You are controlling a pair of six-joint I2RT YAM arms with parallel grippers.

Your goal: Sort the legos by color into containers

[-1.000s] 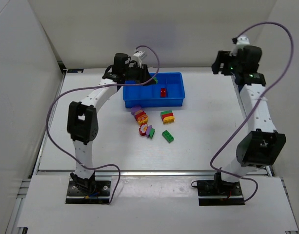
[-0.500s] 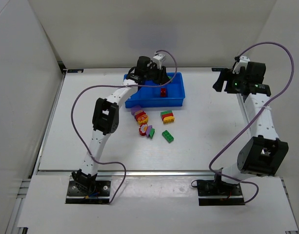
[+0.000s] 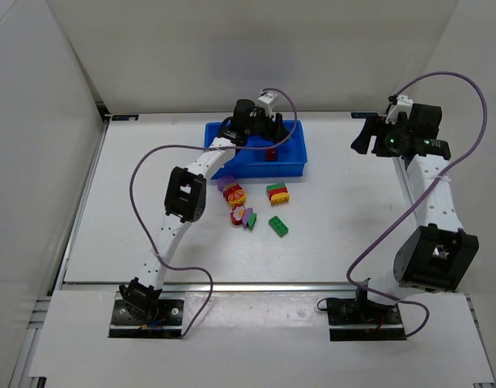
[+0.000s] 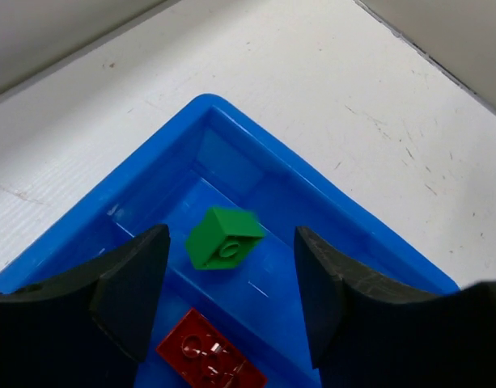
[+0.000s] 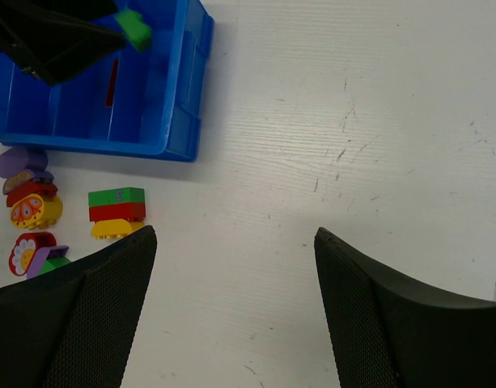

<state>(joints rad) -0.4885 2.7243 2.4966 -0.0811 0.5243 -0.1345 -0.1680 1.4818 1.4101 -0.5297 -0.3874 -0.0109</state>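
Note:
My left gripper (image 3: 270, 133) hangs open over the right end of the blue tray (image 3: 256, 170). A small green lego (image 4: 225, 238) sits loose and blurred below its spread jaws, over the end container at the tray corner (image 4: 134, 186). A red lego (image 4: 211, 360) lies in the neighbouring container. On the table in front of the tray lie a purple lego (image 3: 226, 183), red-and-yellow pieces (image 3: 235, 196), a green-red-yellow stack (image 3: 277, 192) and a green brick (image 3: 278, 226). My right gripper (image 3: 362, 133) is open and empty, raised over the right of the table.
In the right wrist view the tray (image 5: 86, 145) sits at the upper left, with the lego stack (image 5: 116, 212) below it. White walls enclose the table at the back and on both sides. Purple cables loop from both arms.
My left arm swung right along the tray, from its middle to its right end. Its jaws then opened and let go of the green lego. The right arm shifted slightly.

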